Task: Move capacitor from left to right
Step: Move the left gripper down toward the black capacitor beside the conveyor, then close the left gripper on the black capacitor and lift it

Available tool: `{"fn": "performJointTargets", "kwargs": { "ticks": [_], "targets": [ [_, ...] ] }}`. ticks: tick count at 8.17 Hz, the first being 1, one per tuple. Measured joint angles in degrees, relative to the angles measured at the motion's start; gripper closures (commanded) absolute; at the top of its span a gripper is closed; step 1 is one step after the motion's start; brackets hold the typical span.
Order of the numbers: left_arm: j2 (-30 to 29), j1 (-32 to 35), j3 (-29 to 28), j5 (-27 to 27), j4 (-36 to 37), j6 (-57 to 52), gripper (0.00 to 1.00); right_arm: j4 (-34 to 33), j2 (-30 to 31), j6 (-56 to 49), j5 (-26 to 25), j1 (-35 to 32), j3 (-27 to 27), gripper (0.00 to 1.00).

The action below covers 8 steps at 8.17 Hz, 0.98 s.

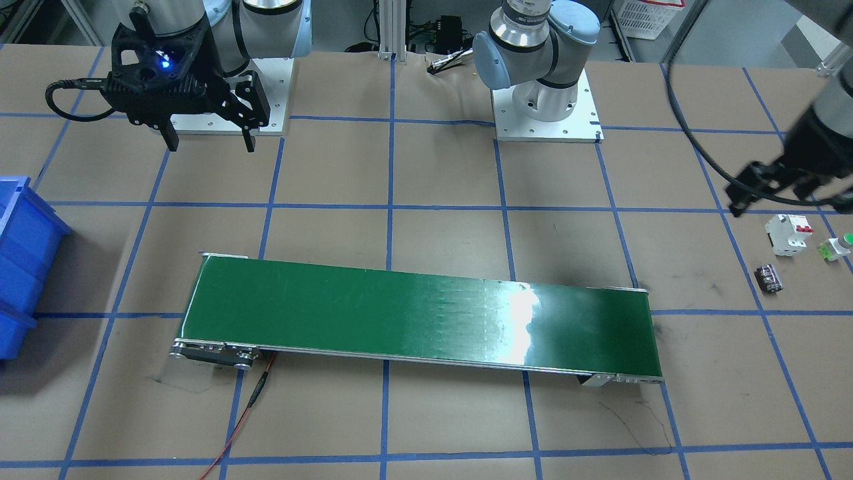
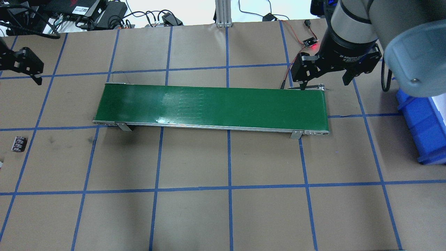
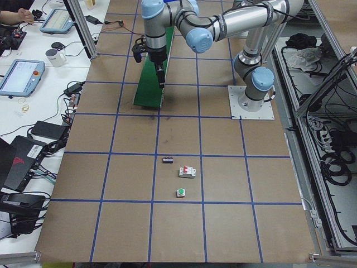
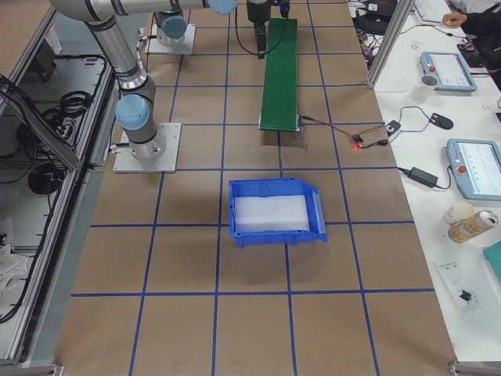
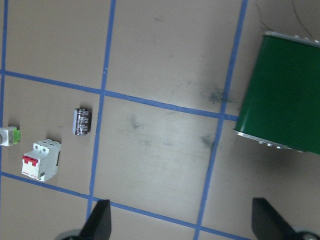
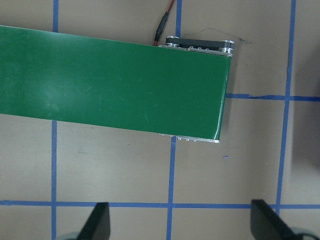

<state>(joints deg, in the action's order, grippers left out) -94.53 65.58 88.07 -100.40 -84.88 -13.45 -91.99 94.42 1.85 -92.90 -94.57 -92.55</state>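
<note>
The left gripper (image 5: 181, 202) hangs over the table, its fingers spread wide and holding nothing. The capacitor (image 5: 81, 121) lies flat on the brown paper, just beside a blue tape line (image 5: 102, 90) and near the white breaker (image 5: 41, 160). It is well apart from the green conveyor (image 5: 280, 95). The right gripper (image 1: 212, 147), also spread, hangs near the conveyor's other end.

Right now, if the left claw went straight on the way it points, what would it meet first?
Probably bare table: the left claw points down at brown paper between the capacitor and the belt, and neither lies in its line. Height above the table is unclear.
</note>
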Motion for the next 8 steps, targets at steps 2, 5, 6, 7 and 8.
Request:
{"fn": "performJointTargets", "kwargs": {
  "ticks": [2,5,6,7,8],
  "targets": [
    [-5.18,-8.80,0.20,0.37,6.24,-8.66,0.00,0.01,0.04,0.00,-0.06,0.03,0.00,0.00],
    [-13.69,-14.54,1.28,5.92,20.84,-21.27,0.00,0.05,0.06,0.03,-0.08,0.00,0.00,0.00],
    [-16.71,-16.22,1.78,7.46,23.77,-23.69,0.00,0.05,0.06,0.03,-0.08,0.00,0.00,0.00],
    [-19.51,-18.33,2.25,8.28,25.22,-26.47,0.00,0.06,0.07,0.02,-0.09,0.00,0.00,0.00],
    [-21.42,-20.13,2.73,8.66,25.87,-28.71,0.00,0.09,0.07,0.00,-0.17,0.00,0.00,0.00]
  ]
}}
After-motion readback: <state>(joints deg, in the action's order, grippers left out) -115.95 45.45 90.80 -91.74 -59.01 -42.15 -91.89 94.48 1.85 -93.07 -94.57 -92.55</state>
